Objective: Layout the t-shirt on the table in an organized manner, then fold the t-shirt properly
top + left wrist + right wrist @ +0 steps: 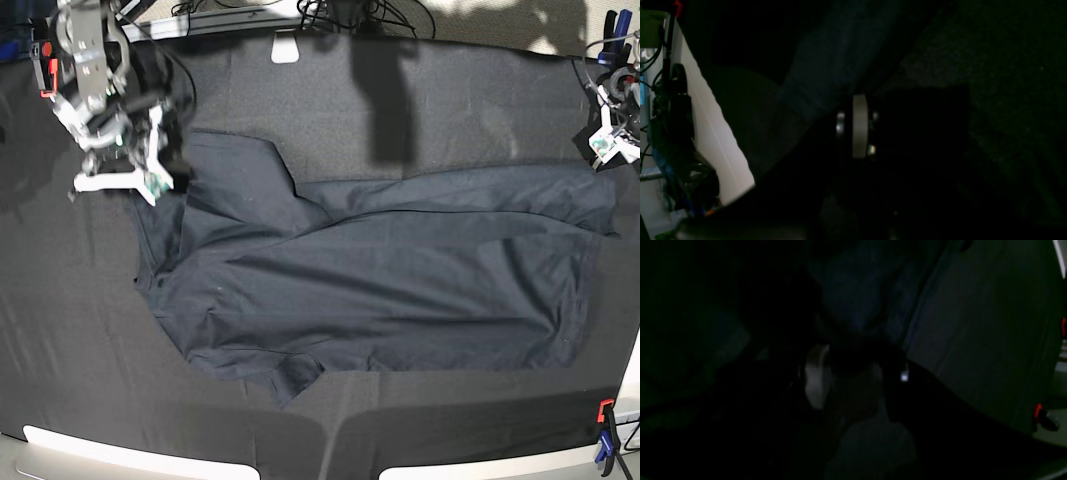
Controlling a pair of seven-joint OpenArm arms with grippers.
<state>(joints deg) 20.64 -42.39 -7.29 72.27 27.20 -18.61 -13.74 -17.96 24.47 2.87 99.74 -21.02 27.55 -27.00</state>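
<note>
T-shirt (pixel 380 290) spread on worktop (pixel 450 110); left pincer (pixel 607 140) closed on its hem, right pincer (pixel 125 165) parted, holding nothing.

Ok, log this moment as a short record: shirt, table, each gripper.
shirt: dark t-shirt spread wide across the table, still creased, one sleeve near the front edge, not yet folded
table: black cloth cover, clamp at the front corner
left gripper: shut, at the shirt's corner by the table edge; a grip on the cloth cannot be told
right gripper: jaws apart, over the shirt's opposite end
</note>
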